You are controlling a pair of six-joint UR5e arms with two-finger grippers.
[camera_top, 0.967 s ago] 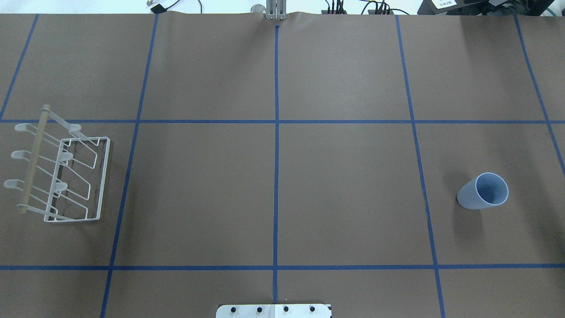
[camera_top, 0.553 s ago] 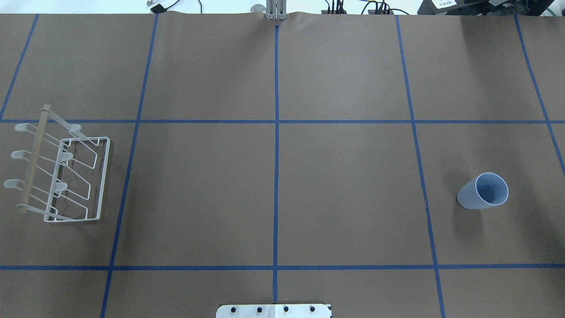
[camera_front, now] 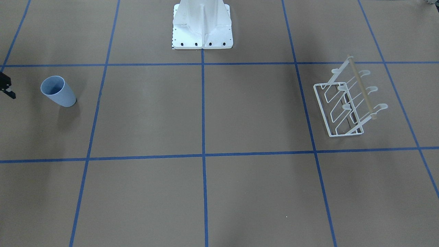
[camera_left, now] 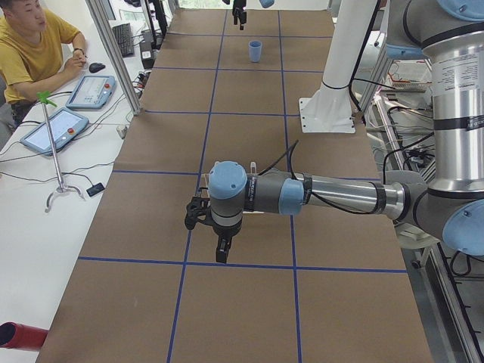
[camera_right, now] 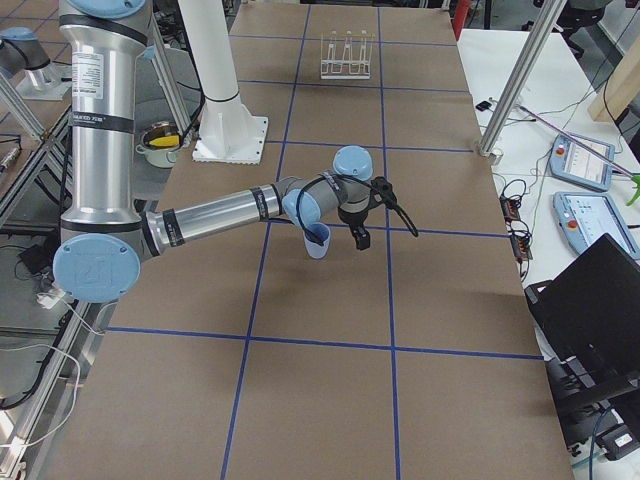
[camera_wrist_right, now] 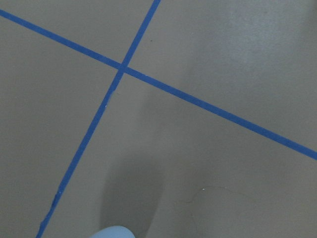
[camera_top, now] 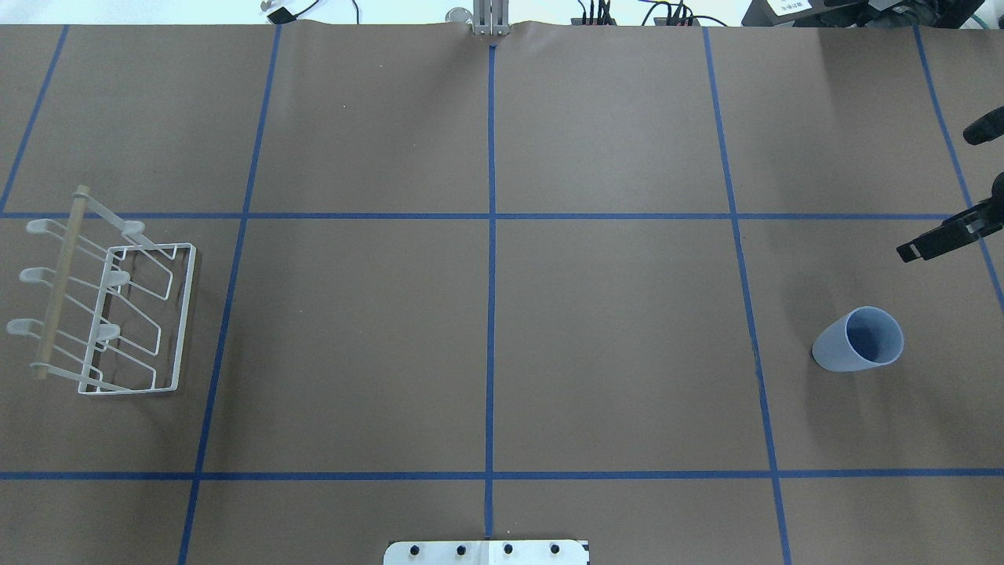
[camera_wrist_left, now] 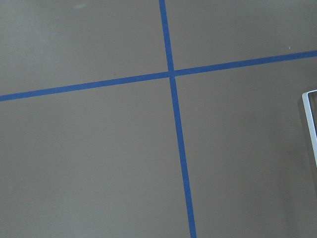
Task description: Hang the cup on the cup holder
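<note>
One pale blue cup (camera_top: 863, 341) stands on the brown table (camera_top: 612, 337), well over on the robot's right side, just right of a blue tape line (camera_top: 749, 314); its long axis is vertical, narrow base down, wide open mouth pointing straight up, as both side views show. Far across on the robot's left sits the cup holder (camera_top: 186, 314), well apart from the cup; its wooden rod (camera_top: 59, 286) runs roughly away from the robot, and the looped prongs reach out on both sides of it. The right gripper (camera_top: 934, 194) hangs above the table near the cup, touching nothing; its two black fingers stand wide apart. The left gripper (camera_left: 210, 234) hangs over the table on a level forearm; it shows only in the left side view, so whether its fingers are apart or together I cannot tell.
</note>
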